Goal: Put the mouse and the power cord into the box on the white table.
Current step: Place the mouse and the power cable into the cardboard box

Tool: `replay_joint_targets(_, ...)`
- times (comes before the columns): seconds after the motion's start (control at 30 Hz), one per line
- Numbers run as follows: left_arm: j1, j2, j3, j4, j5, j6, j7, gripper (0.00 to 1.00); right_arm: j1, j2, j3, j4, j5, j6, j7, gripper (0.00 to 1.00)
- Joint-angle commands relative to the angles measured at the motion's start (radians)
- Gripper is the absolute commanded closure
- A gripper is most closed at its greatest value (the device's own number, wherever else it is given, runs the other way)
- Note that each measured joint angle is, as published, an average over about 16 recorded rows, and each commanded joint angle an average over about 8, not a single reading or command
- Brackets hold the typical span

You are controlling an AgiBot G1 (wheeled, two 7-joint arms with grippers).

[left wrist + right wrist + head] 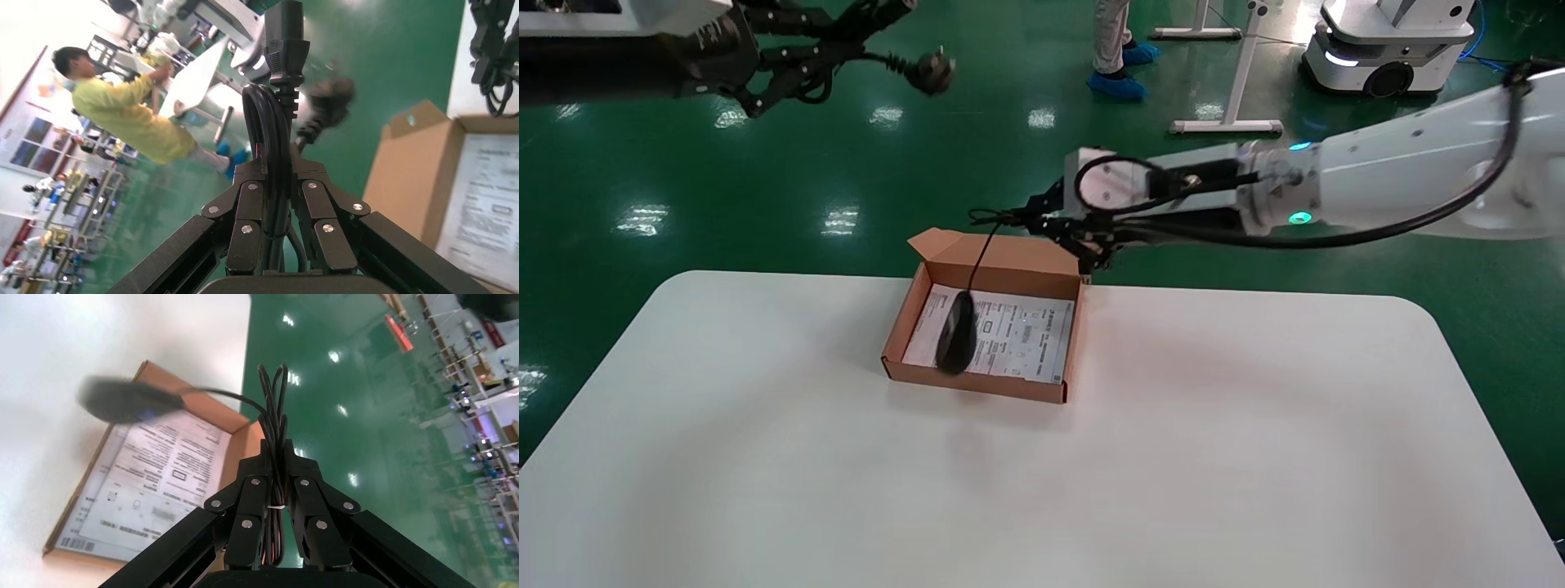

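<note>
The open brown box stands at the far middle of the white table, a white printed sheet on its bottom. My right gripper is shut on the bundled thin cable of the mouse. The black mouse dangles from that cable over the box's left part. High at the far left, off the table, my left gripper is shut on the bundled power cord. Its wall plug hangs out to the right.
A green floor surrounds the table. Beyond it stand a person's blue-covered feet, white stand legs and another white robot base. A person in yellow works in the background of the left wrist view.
</note>
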Motion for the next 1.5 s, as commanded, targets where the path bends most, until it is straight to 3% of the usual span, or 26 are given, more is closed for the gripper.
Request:
replay_joint_targets(0.03, -0.002, 0.0, 0.006, 0.013, 0.009, 0.006, 0.005, 1.0, -0.01, -0.027, -0.003, -0.02, -0.004, 0.019, -0.015, 1.0)
replay_joint_targets(0.8, -0.02, 0.0, 0.031, 0.084, 0.047, 0.022, 0.004, 1.0, -0.1, -0.049, -0.041, 0.083, 0.076, 0.21, 0.097, 1.0)
replay_joint_targets(1.07, -0.018, -0.02, 0.035, 0.054, 0.055, 0.022, -0.035, 1.0, -0.161, -0.057, -0.129, 0.211, 0.097, 0.237, 0.112, 1.0)
replay_joint_targets(1.27, -0.016, -0.042, 0.04, 0.014, 0.065, 0.021, -0.07, 1.0, -0.199, -0.057, -0.227, 0.294, 0.117, 0.311, 0.132, 0.98)
replay_joint_targets(1.33, -0.012, -0.051, 0.042, -0.002, 0.067, 0.021, -0.085, 1.0, -0.207, -0.057, -0.26, 0.311, 0.128, 0.34, 0.142, 0.86)
replay_joint_targets(1.5, 0.002, -0.068, 0.044, -0.046, 0.072, 0.013, -0.121, 1.0, -0.218, -0.057, -0.339, 0.341, 0.154, 0.394, 0.17, 0.23)
